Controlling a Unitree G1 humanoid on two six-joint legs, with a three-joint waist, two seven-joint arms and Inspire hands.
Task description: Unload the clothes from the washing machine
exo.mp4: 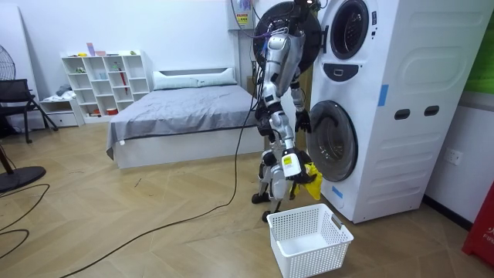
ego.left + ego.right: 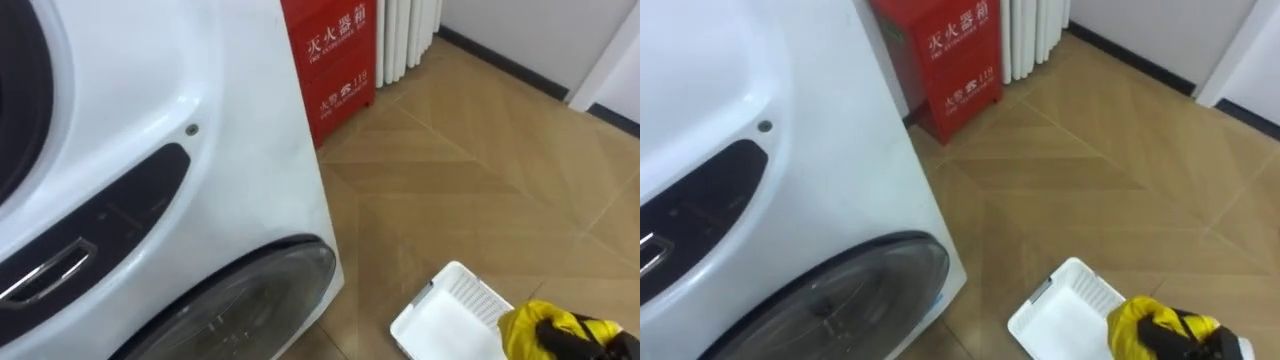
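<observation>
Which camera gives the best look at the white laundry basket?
The room view: the whole basket sits on the floor. Both eye views catch one corner of it, overlapped by a yellow cloth.

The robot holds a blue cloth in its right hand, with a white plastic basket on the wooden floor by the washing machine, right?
Not quite. The cloth in its right hand is yellow, not blue; the left eye view shows it. The white slatted plastic basket does stand on the wooden floor by the white washing machine.
</observation>
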